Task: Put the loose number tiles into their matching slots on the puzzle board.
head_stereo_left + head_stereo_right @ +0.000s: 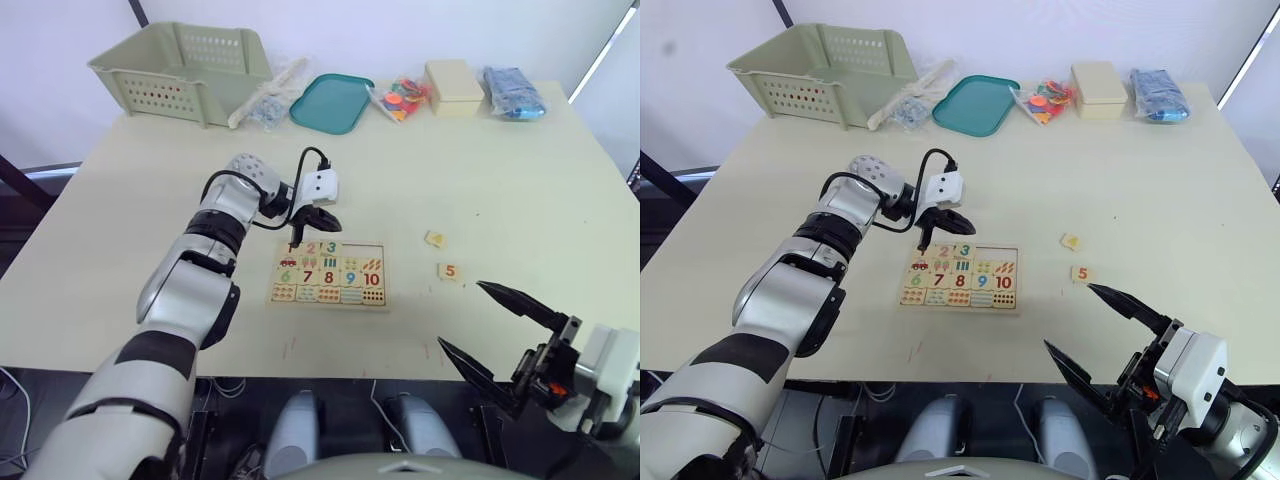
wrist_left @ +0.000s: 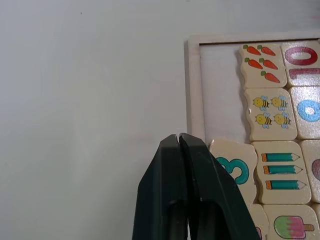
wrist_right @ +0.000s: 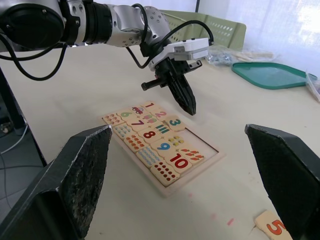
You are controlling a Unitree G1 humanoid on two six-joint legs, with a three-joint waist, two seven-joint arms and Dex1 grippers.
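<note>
Near the middle of the table (image 1: 520, 190) lies the puzzle board (image 1: 328, 273), with tiles 1, 2 and 3 sitting in its far row and two slots (image 2: 220, 95) at the end of that row bare. The 3 tile (image 3: 174, 122) sits slightly askew, not quite flat in its recess. The left gripper (image 1: 318, 221) hovers just above the far edge of the board beside the 3 — its two black fingers pressed together with nothing between them. Well apart from the board, on the robot's right, the 5 tile (image 1: 450, 271) lies face up on the table, and another small tile (image 1: 435, 238) rests just beyond it — its digit cannot be read. The right gripper (image 1: 500, 330) hangs at the near table edge, fingers spread wide and empty, close to the 5 tile.
</note>
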